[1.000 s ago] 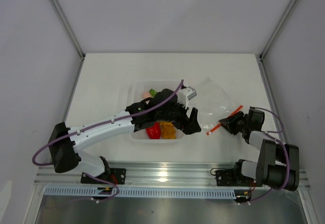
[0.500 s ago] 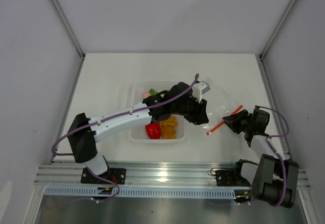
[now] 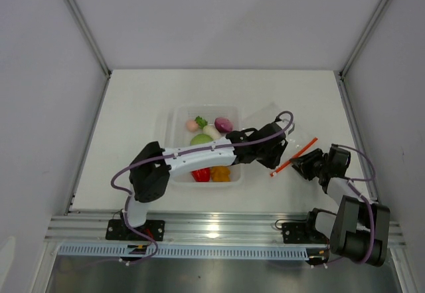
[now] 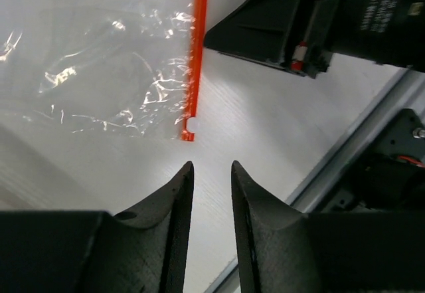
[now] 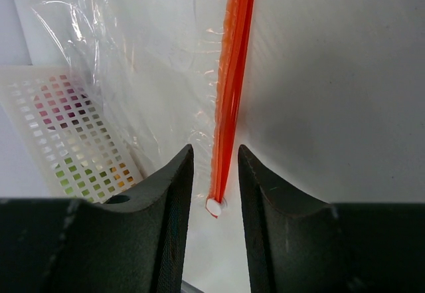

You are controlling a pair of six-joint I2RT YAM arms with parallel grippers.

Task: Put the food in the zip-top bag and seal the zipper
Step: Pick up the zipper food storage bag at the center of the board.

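The zip-top bag (image 3: 287, 135) lies flat and see-through on the table, right of the tray, with nothing inside that I can see. Its orange-red zipper (image 3: 293, 156) runs diagonally along the near edge. My left gripper (image 3: 275, 152) hovers just short of the zipper's lower end (image 4: 190, 128), jaws a narrow gap apart and empty (image 4: 211, 167). My right gripper (image 3: 304, 163) is beside the zipper's middle; a gap shows between its jaws. The food sits in the tray: purple onion (image 3: 224, 124), white radish (image 3: 211, 131), green cabbage (image 3: 201, 140), red pepper (image 3: 200, 173), orange-yellow piece (image 3: 221, 173), pink piece (image 3: 192, 125).
The rigid clear tray (image 3: 206, 109) stands mid-table, and my left arm reaches across its middle. The metal rail (image 3: 219, 226) with the arm bases runs along the near edge. White walls close in the table's left, right and far sides.
My left arm has swung right, over to the zipper's lower end, uncovering the food. Its jaws have narrowed. The right gripper has barely shifted.
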